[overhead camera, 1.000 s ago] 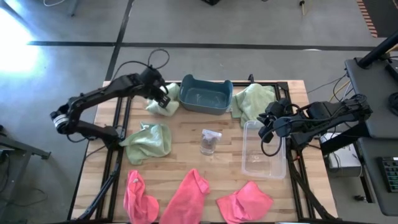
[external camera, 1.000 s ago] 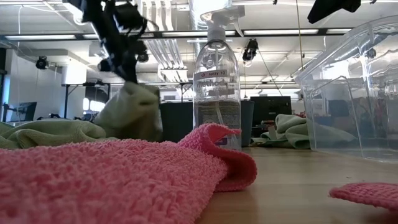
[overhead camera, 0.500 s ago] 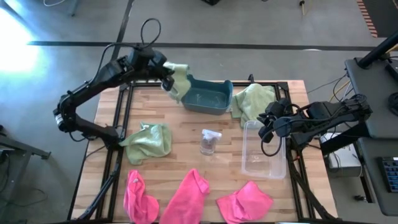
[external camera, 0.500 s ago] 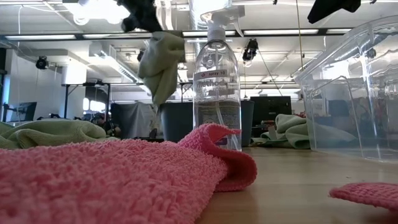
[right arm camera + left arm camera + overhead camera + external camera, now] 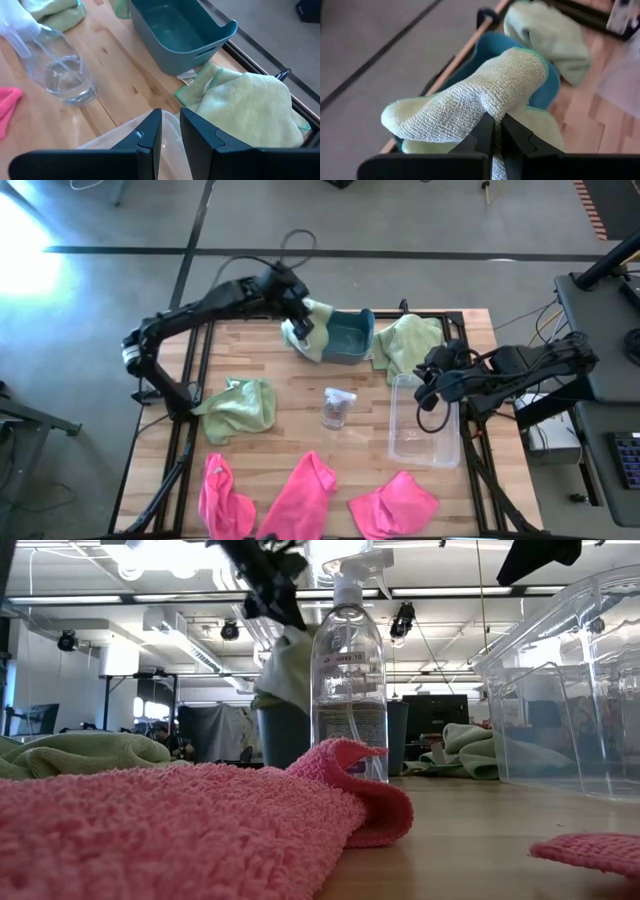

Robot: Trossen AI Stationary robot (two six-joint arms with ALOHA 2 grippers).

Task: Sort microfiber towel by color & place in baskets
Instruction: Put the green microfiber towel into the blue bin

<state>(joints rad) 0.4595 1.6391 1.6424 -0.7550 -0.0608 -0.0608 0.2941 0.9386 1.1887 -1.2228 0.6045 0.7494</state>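
**Green cloth gripped over the teal tub**

The left end effector (image 5: 297,323) is clenched on a light green microfiber towel (image 5: 310,330), holding it at the near-left rim of the dark teal plastic basket (image 5: 349,335); the cloth hangs partly over that rim. The right end effector (image 5: 430,385) hovers above the clear see-through plastic basket (image 5: 425,430), fingers slightly apart and gripping nothing. Another green towel (image 5: 408,340) lies just beyond it, a third (image 5: 240,405) sits apart on the wooden counter (image 5: 290,420). A clear spray bottle (image 5: 348,690) carries a small label, its writing unreadable. Three bright pink towels (image 5: 300,495) line the counter's front edge.
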